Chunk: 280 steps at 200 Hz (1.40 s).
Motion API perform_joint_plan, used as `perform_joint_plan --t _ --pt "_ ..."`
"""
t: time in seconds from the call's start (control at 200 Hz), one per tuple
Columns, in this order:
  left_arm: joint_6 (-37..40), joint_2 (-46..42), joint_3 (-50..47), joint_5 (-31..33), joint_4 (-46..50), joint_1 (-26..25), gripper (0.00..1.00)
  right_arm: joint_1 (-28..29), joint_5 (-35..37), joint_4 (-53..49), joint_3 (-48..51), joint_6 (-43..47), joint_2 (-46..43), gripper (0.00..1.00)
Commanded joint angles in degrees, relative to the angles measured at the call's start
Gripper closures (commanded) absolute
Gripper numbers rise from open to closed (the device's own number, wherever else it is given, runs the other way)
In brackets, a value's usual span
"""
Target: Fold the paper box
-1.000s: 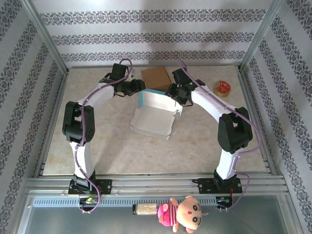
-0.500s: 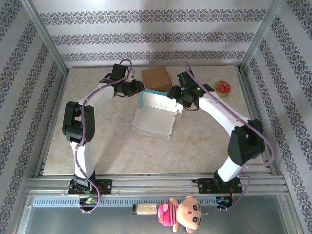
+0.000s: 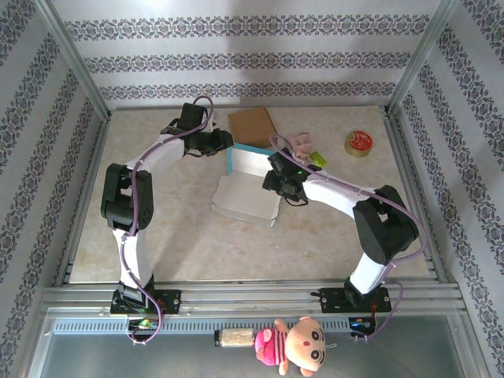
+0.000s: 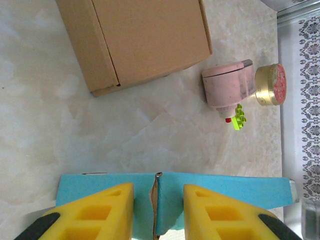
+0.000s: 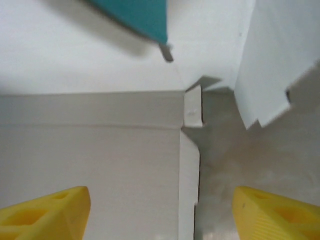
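The paper box (image 3: 246, 189), thin white card with a teal outer face (rear wall upright, tray shallow and flat), lay mid-table on the marbled table (image 3: 197, 244), with a plain brown cardboard box (image 3: 252, 126) at its 12 o'clock and a round gold tin (image 3: 358, 142) at its 2 o'clock. The left gripper (image 4: 158, 205) held its yellow wedge fingers apart, straddling the creased seam of the teal wall. The right gripper (image 5: 160, 215) hung over the white panel's notched corner, fingers spread wide.
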<state>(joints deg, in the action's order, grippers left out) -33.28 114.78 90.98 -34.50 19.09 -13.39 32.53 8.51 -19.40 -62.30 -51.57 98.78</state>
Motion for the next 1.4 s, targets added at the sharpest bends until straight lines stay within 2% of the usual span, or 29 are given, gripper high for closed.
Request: perform_joint_plan --t 0.0,0.145,0.3,0.61,0.825,1.074,1.184,1.254,1.394 --pt "-0.38 0.82 -0.36 -0.79 0.51 -0.11 0.71 -0.62 5.68 7.79 1.4 -0.81 1.69 0.22" --pt "-0.2 0.89 0.08 -0.71 0.6 -0.24 0.71 -1.61 5.23 14.33 3.36 -0.3 2.92 0.21" --pt "-0.03 1.16 0.51 -0.74 0.95 -0.3 0.71 -2.19 4.44 19.36 3.81 0.52 4.75 0.28" --pt "-0.12 1.32 0.61 -0.84 0.9 -0.42 0.71 -2.04 -1.96 24.21 5.08 -1.56 6.62 0.4" --pt "0.18 1.19 0.21 -0.84 0.94 -0.5 0.71 -0.98 -3.31 25.42 5.6 -1.94 7.48 0.4" --pt "1.03 0.31 -0.74 -0.33 1.39 -0.48 0.71 -1.24 -4.99 18.31 7.25 9.83 -4.33 0.3" --pt "0.36 -0.42 -1.67 -0.34 0.45 -0.55 0.71 -1.57 -2.71 14.81 9.23 13.96 -10.61 0.27" --pt "-0.17 -0.7 -1.95 -0.48 -0.08 -0.67 0.71 -1.73 2.42 12.37 10.22 15.49 -13.47 0.27" --pt "-0.09 -0.89 -2.0 -0.23 -0.28 -0.99 0.71 -2.55 10.7 12.2 10.04 19.56 -12.36 0.24"
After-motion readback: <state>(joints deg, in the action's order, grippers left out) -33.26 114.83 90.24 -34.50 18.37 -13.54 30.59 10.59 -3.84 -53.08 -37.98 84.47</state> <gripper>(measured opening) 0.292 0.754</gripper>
